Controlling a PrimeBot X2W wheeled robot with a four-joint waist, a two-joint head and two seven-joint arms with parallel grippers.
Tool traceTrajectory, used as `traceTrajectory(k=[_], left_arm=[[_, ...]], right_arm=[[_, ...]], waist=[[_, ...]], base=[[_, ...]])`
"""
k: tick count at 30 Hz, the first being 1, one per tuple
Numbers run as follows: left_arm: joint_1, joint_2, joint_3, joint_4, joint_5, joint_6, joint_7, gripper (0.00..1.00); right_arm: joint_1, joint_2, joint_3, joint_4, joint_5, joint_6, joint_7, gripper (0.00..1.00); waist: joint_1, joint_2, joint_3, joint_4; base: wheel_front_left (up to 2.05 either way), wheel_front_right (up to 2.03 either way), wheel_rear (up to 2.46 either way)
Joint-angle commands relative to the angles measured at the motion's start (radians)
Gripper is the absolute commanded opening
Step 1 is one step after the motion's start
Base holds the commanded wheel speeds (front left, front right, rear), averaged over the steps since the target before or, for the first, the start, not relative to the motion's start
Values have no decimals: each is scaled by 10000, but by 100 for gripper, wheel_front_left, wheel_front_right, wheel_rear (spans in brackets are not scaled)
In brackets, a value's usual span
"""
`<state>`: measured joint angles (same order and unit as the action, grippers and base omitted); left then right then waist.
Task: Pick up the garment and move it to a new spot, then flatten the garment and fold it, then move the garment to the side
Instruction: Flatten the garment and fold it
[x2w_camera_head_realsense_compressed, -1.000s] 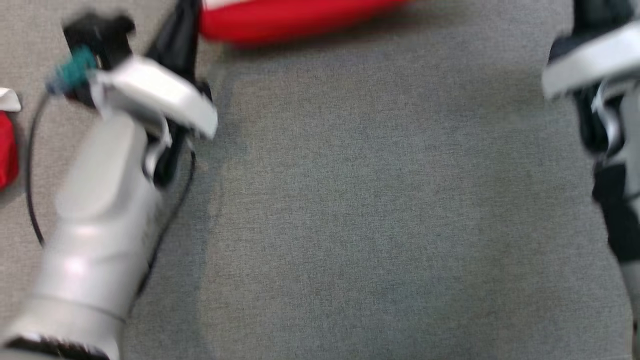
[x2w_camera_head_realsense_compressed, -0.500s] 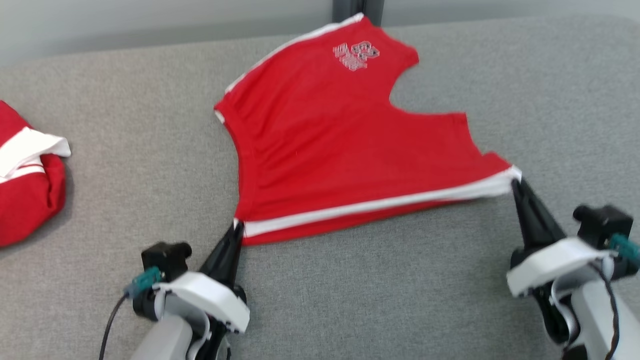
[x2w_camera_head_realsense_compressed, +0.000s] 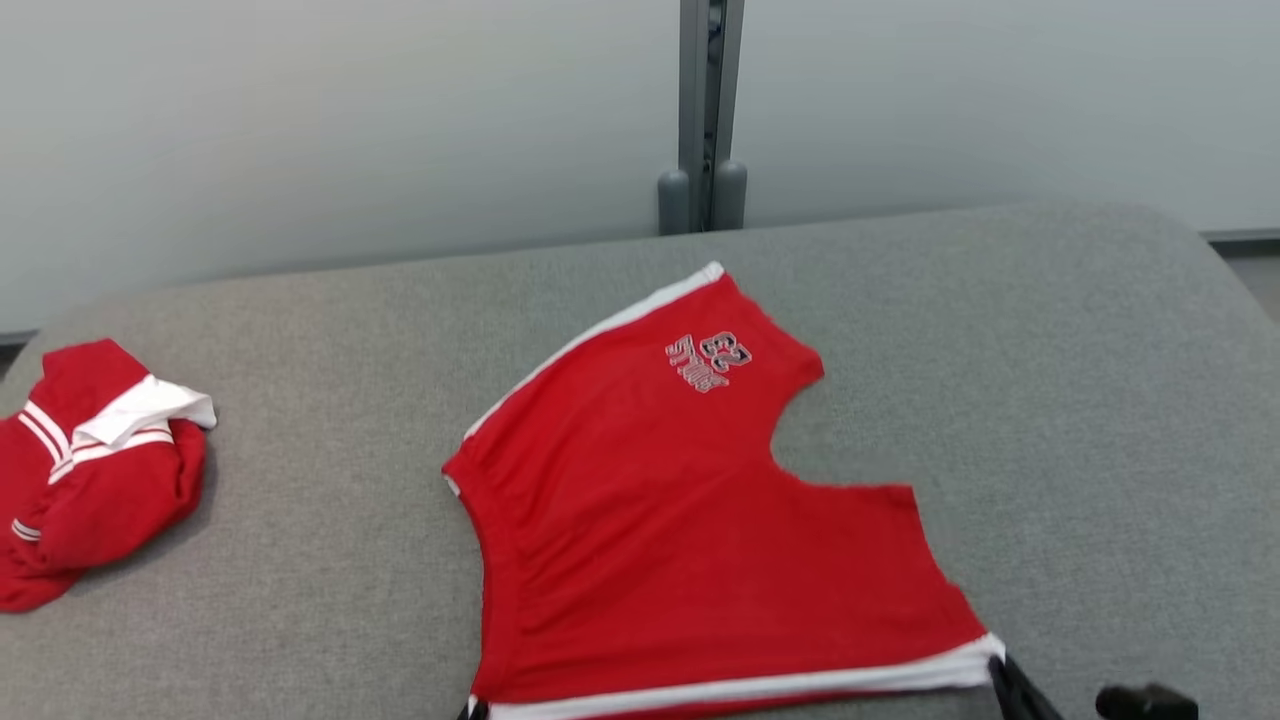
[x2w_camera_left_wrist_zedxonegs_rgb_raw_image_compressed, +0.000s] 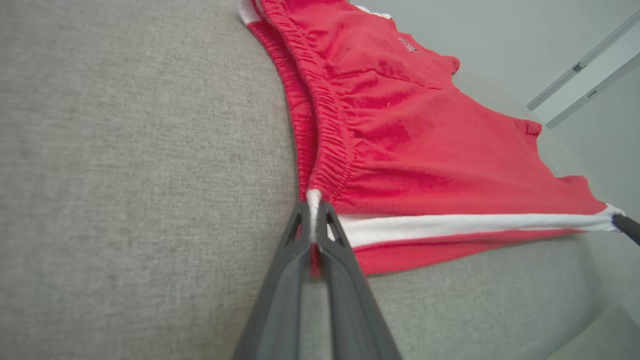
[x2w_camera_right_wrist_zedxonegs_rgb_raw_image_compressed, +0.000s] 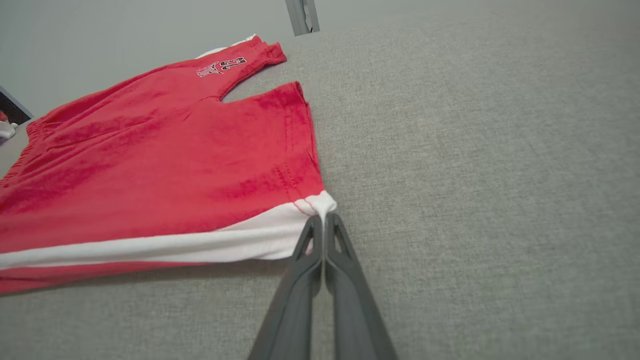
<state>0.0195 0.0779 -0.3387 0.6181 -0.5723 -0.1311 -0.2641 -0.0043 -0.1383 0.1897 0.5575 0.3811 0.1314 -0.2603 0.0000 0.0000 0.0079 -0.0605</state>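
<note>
The garment (x2w_camera_head_realsense_compressed: 700, 540), red shorts with a white side stripe and a small printed logo, lies spread on the grey padded table (x2w_camera_head_realsense_compressed: 1050, 350). Its near edge is stretched between my two grippers. At the head view's bottom edge the left gripper (x2w_camera_head_realsense_compressed: 471, 710) and the right gripper (x2w_camera_head_realsense_compressed: 1005, 672) just show. In the left wrist view the left gripper (x2w_camera_left_wrist_zedxonegs_rgb_raw_image_compressed: 314, 215) is shut on the garment (x2w_camera_left_wrist_zedxonegs_rgb_raw_image_compressed: 425, 150) at the waistband corner, where the white stripe ends. In the right wrist view the right gripper (x2w_camera_right_wrist_zedxonegs_rgb_raw_image_compressed: 323, 223) is shut on the garment (x2w_camera_right_wrist_zedxonegs_rgb_raw_image_compressed: 150, 160) at the leg-hem corner of the stripe.
A second red-and-white garment (x2w_camera_head_realsense_compressed: 95, 470) lies bunched at the table's left end. A grey post (x2w_camera_head_realsense_compressed: 705, 110) and a pale wall stand behind the far edge. The table's right end rounds off near a strip of floor (x2w_camera_head_realsense_compressed: 1255, 270).
The head camera has tilted up, so the whole picture slid down and both arms dropped to the bottom edge. Both grippers keep their hold on the garment's near corners.
</note>
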Motion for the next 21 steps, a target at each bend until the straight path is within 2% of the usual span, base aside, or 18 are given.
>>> traceTrajectory(k=[1, 11, 15, 21], left_arm=[[268, 93, 127, -21, 93, 11, -1, 0], [1078, 192, 391, -668, 451, 13, -11, 0], [710, 174, 431, -1376, 731, 14, -9, 0], [23, 47, 442, -2266, 670, 11, -9, 0]], right_arm=[[295, -70, -79, 12, -18, -13, -69, 0], [1035, -167, -658, -736, -148, -21, -70, 0], [474, -122, -843, -1261, -50, -21, -70, 0], [-927, -306, -731, -1172, -166, -16, -69, 0]], waist=[[0, 0, -324, 21], [0, 0, -496, 343], [0, 0, -260, 628], [0, 0, 170, 1050]], base=[[0, 0, 0], [0, 0, 0], [0, 0, 0], [0, 0, 0]])
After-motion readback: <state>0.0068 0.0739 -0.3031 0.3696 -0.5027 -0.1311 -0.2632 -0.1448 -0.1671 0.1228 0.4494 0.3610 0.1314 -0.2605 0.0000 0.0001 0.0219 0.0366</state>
